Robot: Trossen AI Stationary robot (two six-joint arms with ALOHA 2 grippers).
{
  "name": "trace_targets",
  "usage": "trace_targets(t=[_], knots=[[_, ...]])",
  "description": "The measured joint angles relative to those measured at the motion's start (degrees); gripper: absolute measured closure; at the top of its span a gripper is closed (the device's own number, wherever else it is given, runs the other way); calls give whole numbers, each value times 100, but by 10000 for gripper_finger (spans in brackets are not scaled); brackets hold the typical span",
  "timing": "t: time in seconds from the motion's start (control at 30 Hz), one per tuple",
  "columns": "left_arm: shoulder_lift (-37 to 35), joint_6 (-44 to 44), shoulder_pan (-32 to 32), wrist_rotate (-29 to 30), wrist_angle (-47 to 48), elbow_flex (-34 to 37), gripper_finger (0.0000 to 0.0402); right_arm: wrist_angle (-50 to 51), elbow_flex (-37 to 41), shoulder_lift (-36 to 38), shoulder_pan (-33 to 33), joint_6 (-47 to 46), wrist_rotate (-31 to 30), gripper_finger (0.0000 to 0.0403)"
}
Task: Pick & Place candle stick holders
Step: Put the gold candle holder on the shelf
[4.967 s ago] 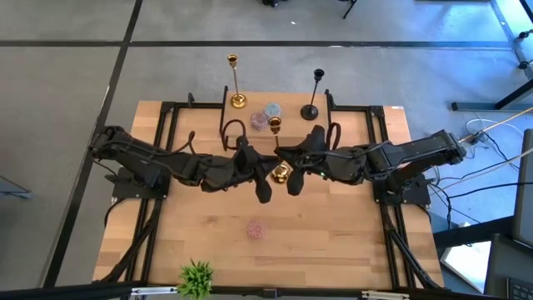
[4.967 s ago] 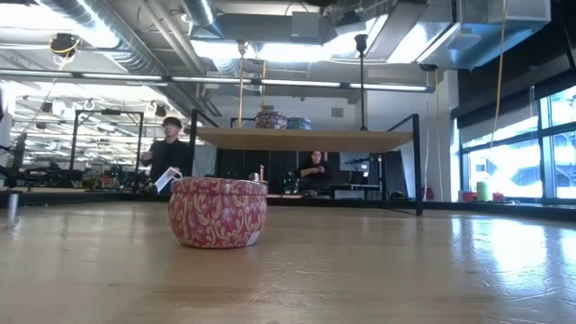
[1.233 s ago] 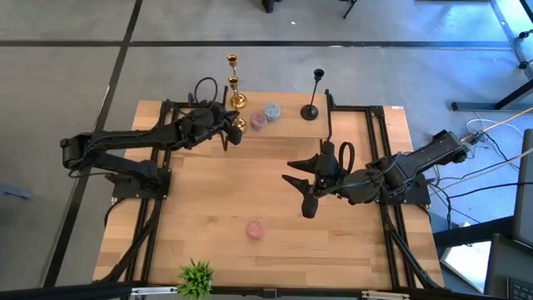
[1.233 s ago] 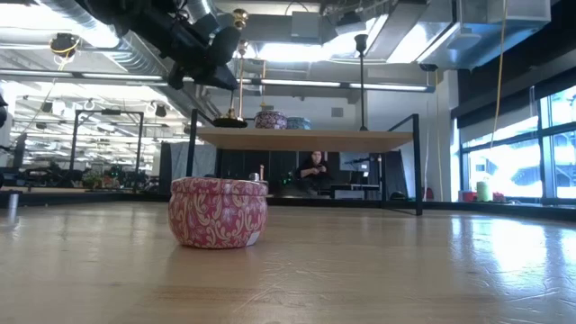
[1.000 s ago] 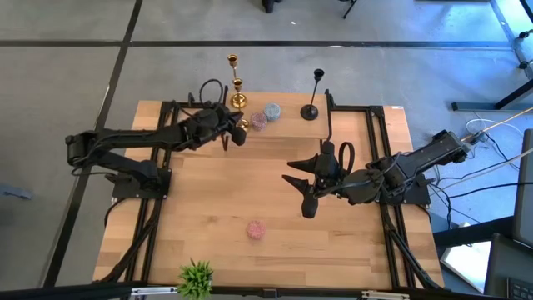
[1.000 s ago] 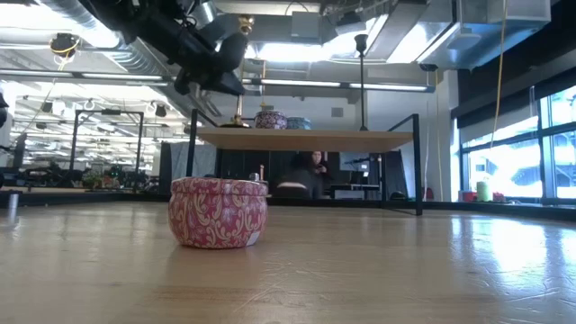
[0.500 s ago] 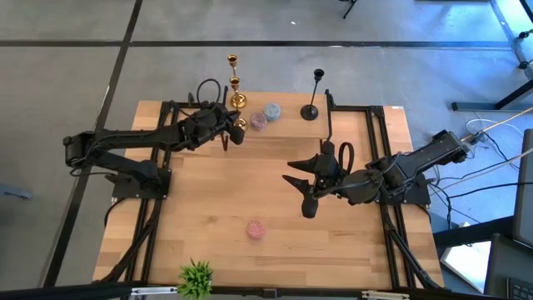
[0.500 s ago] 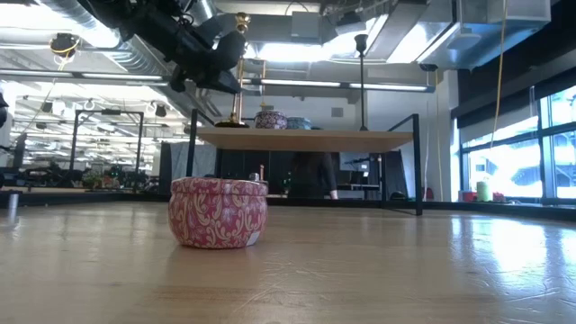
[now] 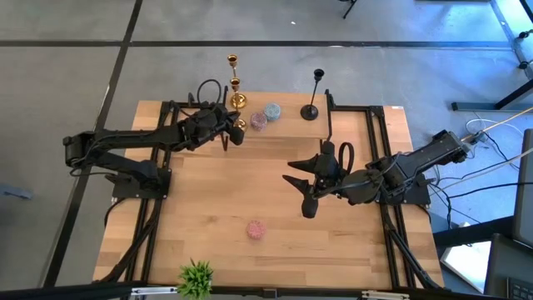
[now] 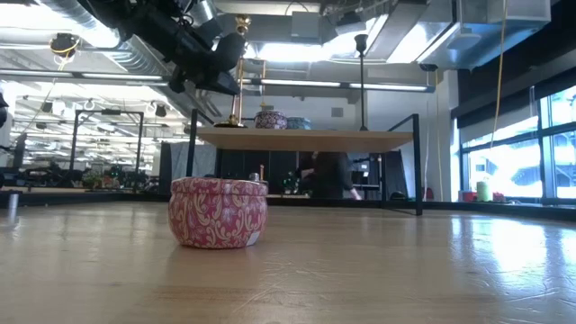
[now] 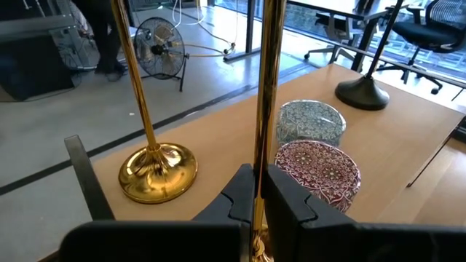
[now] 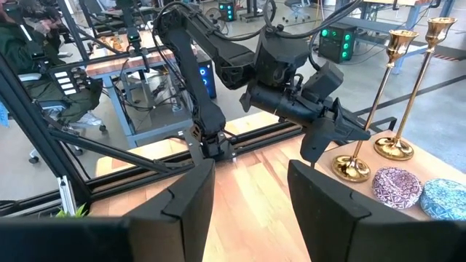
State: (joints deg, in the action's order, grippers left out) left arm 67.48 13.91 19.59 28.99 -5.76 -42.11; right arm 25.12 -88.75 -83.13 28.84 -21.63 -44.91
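Note:
My left gripper [image 9: 236, 132] reaches to the raised wooden shelf [image 9: 350, 117] at the table's far edge and is shut on a gold candle stick holder [image 12: 378, 91]. A second gold holder [image 9: 236, 79] stands on its round base [image 11: 156, 171] just beyond the held one. The black holder [image 9: 313, 93] stands on its base [image 11: 362, 93] farther right on the shelf. My right gripper [image 12: 251, 218] hovers open over the table's middle with nothing between its fingers. My left gripper pinches the gold holder's thin stem [image 11: 258, 156] between its two fingers, low down, a little above the round base [image 12: 352, 169]. The fingers come nearly level from the near left and lie across the stem. The holder stands upright. Whether its base rests on the shelf I cannot tell.
A red patterned tin [image 11: 317, 164] and a blue-green tin [image 11: 309, 120] sit on the shelf right beside the held holder. Another pink tin [image 9: 256, 229] sits on the table's near middle, and a small green plant [image 9: 196, 279] stands at the near edge. A person moves in the room behind.

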Motion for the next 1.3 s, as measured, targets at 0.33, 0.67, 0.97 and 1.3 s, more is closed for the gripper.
trace_targets(t=[0.33,0.67,0.97,1.3], knots=[[-4,33,0,17,59,0,389,-2,0,0,0,0,-4,226],[-16,27,-101,117,124,0,361,-1,0,0,0,0,-4,226],[-275,-122,-315,496,370,0,339,39,0,0,0,0,-4,226],[-891,157,-335,425,1007,0,297,39,0,0,0,0,-2,226]])
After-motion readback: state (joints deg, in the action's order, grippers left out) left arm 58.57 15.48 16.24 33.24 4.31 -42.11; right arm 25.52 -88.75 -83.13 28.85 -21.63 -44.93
